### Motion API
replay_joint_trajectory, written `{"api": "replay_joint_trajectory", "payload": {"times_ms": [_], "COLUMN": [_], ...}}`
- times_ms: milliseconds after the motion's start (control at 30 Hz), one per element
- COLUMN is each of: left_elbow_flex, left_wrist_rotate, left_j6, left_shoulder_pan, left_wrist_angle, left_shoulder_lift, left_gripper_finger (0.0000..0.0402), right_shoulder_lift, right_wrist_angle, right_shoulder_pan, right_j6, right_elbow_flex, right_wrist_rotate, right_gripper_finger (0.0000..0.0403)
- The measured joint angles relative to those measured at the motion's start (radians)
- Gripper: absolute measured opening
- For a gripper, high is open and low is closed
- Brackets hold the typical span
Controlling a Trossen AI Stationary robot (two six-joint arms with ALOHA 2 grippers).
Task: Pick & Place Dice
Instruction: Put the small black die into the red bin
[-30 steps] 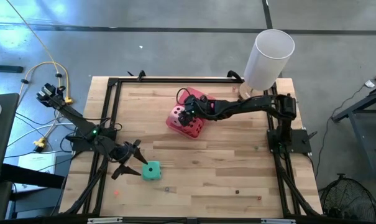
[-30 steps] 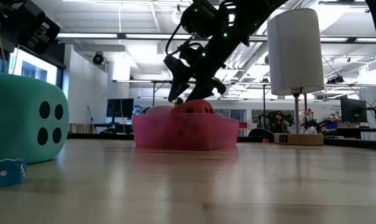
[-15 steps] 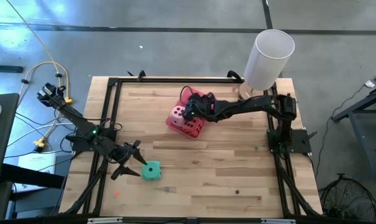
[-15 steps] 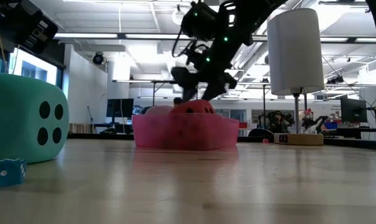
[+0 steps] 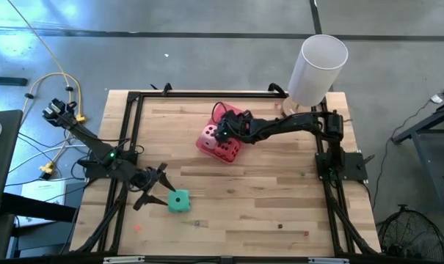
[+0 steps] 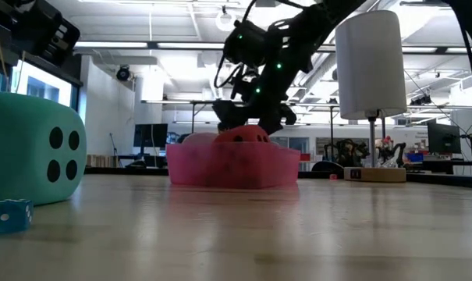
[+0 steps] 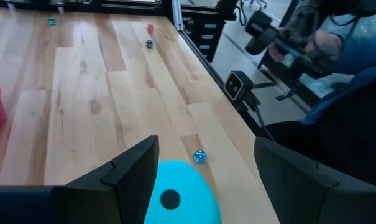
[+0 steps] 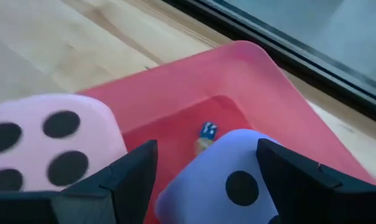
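Observation:
The teal die (image 5: 179,201) rests on the table near the front left; it also shows large in the low view (image 6: 33,148). My left gripper (image 5: 155,192) stands open just left of the teal die (image 7: 178,199), not touching. The pink tray (image 5: 207,144) holds the pale pink die (image 8: 51,137), the red die (image 5: 227,151) and the purple die (image 8: 231,180). My right gripper (image 8: 206,180) hangs open over the tray, slanting down, its fingers on either side of the purple die. My right gripper comes at the purple die's upper part (image 8: 175,186) slanting down from the table's right side, one finger on each side of it. The die lies in the tray. Whether the fingers touch it, I cannot tell.
A tall white cylinder (image 5: 317,64) stands at the far right corner. A tiny blue die (image 7: 199,157) lies beside the teal die, another tiny blue die (image 8: 207,130) lies in the tray, and a few more are scattered near the front edge. A black frame (image 5: 133,110) borders the table.
My right gripper has sunk toward the dice in the tray and tipped its fingers further down. The dice and the tray have kept their places.

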Motion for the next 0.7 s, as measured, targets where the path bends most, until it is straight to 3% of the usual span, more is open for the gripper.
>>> {"api": "replay_joint_trajectory", "payload": {"times_ms": [333, 500, 600, 700], "left_elbow_flex": [0.000, 0.000, 0.000, 0.000], "left_wrist_rotate": [0.002, 0.001, 0.001, 0.003], "left_j6": [0.049, 0.056, 0.058, 0.047], "left_shoulder_pan": [0.028, 0.027, 0.027, 0.027], "left_wrist_angle": [0.000, 0.000, 0.002, -0.001], "left_shoulder_lift": [0.000, 0.000, 0.000, 0.000], "left_gripper_finger": [0.0257, 0.0257, 0.0257, 0.0257], "right_shoulder_lift": [-0.064, -0.152, -0.205, -0.265], "right_wrist_angle": [0.106, 0.219, 0.233, 0.125], "right_shoulder_pan": [0.072, 0.140, 0.203, 0.265], "right_j6": [-0.019, -0.137, -0.202, -0.211], "right_elbow_flex": [-0.002, -0.001, 0.001, -0.002], "right_wrist_rotate": [0.005, 0.004, -0.011, -0.062], "right_gripper_finger": [0.0267, 0.0267, 0.0267, 0.0267]}}
